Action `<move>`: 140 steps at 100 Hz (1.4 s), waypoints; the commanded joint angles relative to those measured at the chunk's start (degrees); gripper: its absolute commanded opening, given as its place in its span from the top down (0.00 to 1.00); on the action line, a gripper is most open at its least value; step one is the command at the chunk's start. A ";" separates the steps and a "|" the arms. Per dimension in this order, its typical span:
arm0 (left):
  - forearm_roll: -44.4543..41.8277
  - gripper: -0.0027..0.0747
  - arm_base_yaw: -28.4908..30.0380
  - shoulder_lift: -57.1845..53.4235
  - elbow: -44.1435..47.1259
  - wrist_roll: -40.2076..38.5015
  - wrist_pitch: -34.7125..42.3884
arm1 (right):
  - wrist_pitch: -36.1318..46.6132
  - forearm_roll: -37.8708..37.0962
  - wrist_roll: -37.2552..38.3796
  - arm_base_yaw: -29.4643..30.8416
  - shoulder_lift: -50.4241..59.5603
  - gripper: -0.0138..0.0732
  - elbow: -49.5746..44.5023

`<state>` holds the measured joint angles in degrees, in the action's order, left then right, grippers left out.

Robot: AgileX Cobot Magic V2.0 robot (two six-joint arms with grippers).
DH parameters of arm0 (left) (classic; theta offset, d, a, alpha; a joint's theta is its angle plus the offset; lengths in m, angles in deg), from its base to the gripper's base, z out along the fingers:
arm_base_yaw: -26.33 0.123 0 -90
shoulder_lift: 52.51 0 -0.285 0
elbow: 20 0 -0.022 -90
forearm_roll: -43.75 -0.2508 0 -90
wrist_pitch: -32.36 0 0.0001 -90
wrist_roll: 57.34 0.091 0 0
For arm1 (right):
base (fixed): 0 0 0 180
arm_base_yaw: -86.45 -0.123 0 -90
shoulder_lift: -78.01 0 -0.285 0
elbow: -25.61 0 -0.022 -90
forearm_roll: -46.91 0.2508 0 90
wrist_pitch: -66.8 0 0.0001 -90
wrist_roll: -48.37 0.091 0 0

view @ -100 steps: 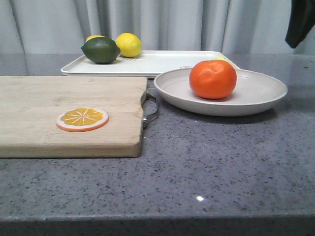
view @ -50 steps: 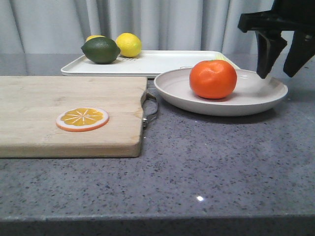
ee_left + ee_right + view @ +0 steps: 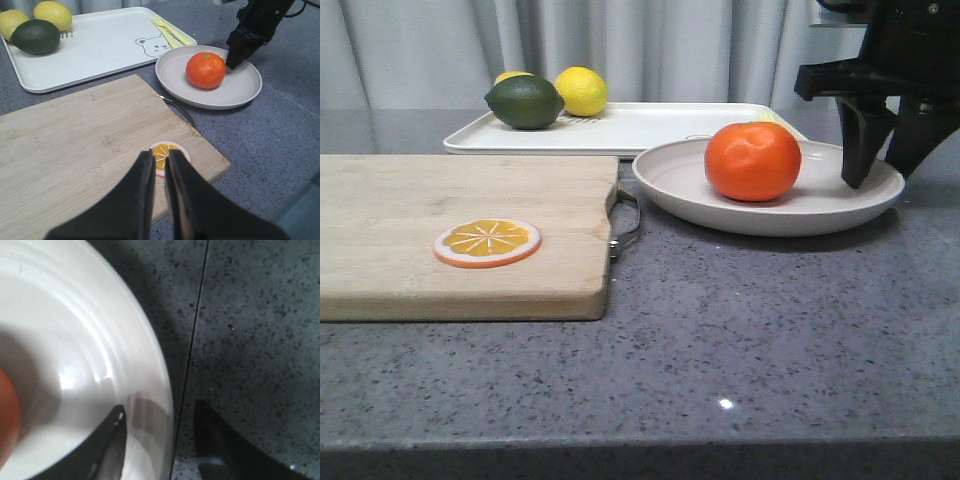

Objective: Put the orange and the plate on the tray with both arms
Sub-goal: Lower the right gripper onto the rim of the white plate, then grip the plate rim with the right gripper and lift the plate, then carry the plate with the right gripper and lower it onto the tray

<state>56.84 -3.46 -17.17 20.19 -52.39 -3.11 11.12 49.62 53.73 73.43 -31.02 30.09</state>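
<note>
The orange (image 3: 752, 160) sits in the off-white plate (image 3: 680, 178) on the grey table, just in front of the white tray (image 3: 650, 126). My right gripper (image 3: 875, 165) is open and straddles the plate's right rim. In the right wrist view my right gripper (image 3: 160, 409) has one finger inside the plate (image 3: 75, 340) and the other over the table, with the orange's edge (image 3: 7, 415) at the side. My left gripper (image 3: 159, 156) is shut and empty above the cutting board, far from the orange (image 3: 205, 70) and the plate (image 3: 240, 92).
A wooden cutting board (image 3: 440, 200) with an orange slice disc (image 3: 487, 242) lies to the left of the plate. On the tray (image 3: 100, 45) are a lime (image 3: 525, 102), two lemons (image 3: 582, 90) and a yellow fork (image 3: 167, 30). A curtain hangs behind.
My right gripper has come down from the upper right and now stands over the plate's right rim. The orange, plate and tray have not moved.
</note>
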 commanded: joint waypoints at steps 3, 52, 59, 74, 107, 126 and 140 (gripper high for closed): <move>1.04 0.91 0.16 0.13 -1.44 -0.32 3.72 | 0.88 0.19 -0.42 -0.14 2.61 0.62 2.09; 1.04 0.91 0.16 0.13 -1.44 -0.32 3.72 | -0.68 0.53 1.01 3.96 2.88 0.92 2.09; 1.04 0.91 0.16 0.13 -1.44 -0.32 3.72 | -0.82 1.22 1.01 4.10 2.88 0.92 2.46; 1.04 0.91 0.16 0.13 -1.44 -0.32 3.72 | -1.06 5.17 0.90 4.10 3.01 0.92 4.46; 1.26 0.91 0.16 0.13 -1.44 -0.32 3.72 | -5.29 13.63 -0.35 4.10 2.82 0.92 17.95; 1.26 0.91 0.16 0.13 -1.44 -0.32 3.72 | -4.69 15.76 -0.35 4.10 0.30 0.92 24.85; 1.26 0.91 0.16 0.13 -1.44 -0.32 3.72 | -6.31 17.10 -0.35 4.05 -4.17 0.92 30.40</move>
<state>57.06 -3.46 -17.17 20.19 -52.39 -3.15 3.86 64.39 53.92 77.13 -35.19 55.59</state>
